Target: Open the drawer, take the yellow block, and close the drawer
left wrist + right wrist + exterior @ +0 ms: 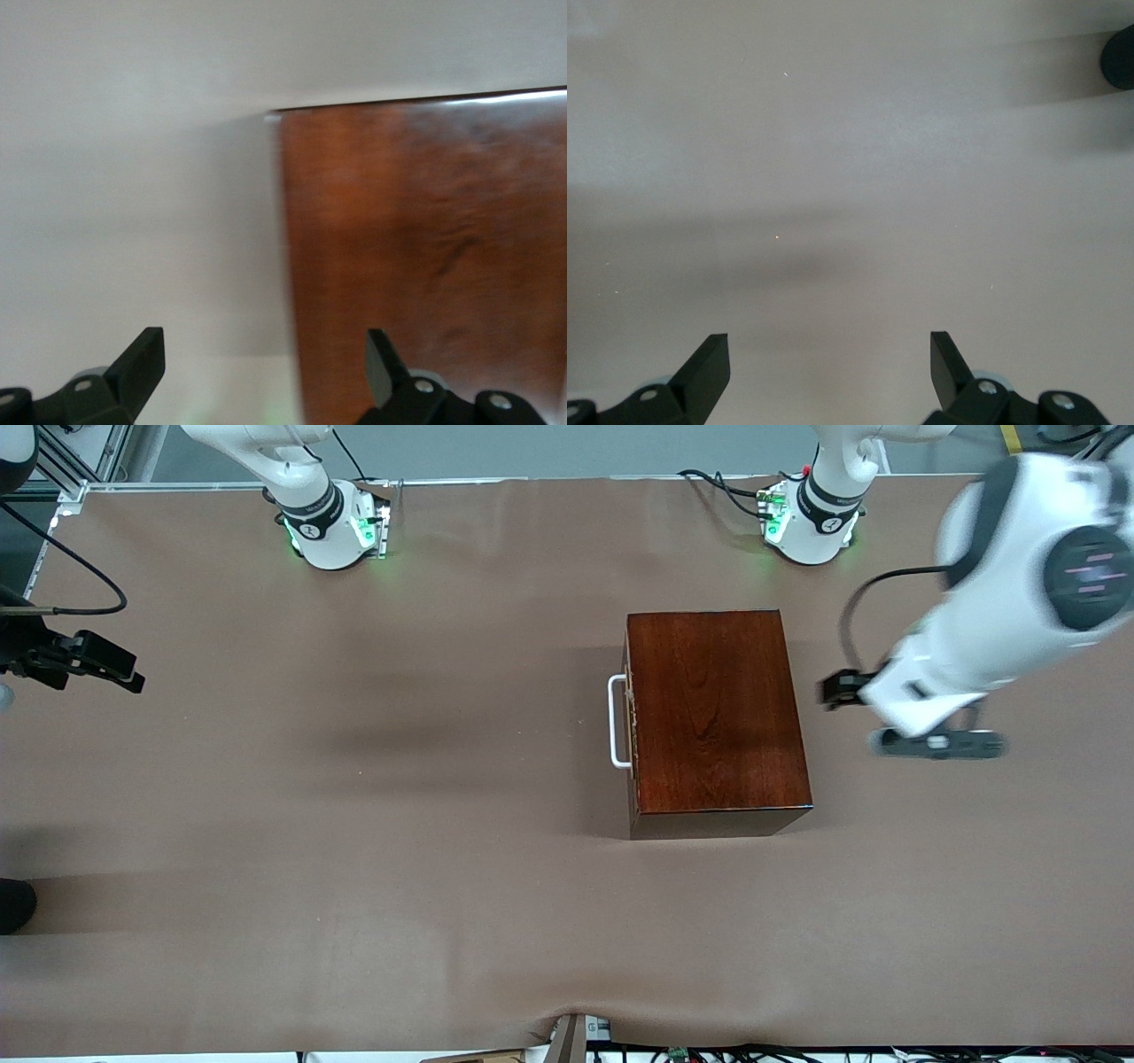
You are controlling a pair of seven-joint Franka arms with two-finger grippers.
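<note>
Left hand (266, 376), fingers spread and empty, hangs just beside the glossy mahogany box (716, 713), whose drawer sits shut: its white U-shaped handle (617, 721) faces away, toward the idle, open right hand (830, 376)—hook it squarely; yellow block unseen.

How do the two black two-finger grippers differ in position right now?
The left gripper hangs beside the glossy mahogany box, over the cloth at its edge. The right gripper is over bare brown tablecloth at the right arm's end, away from the box. Both stand open and empty.
</note>
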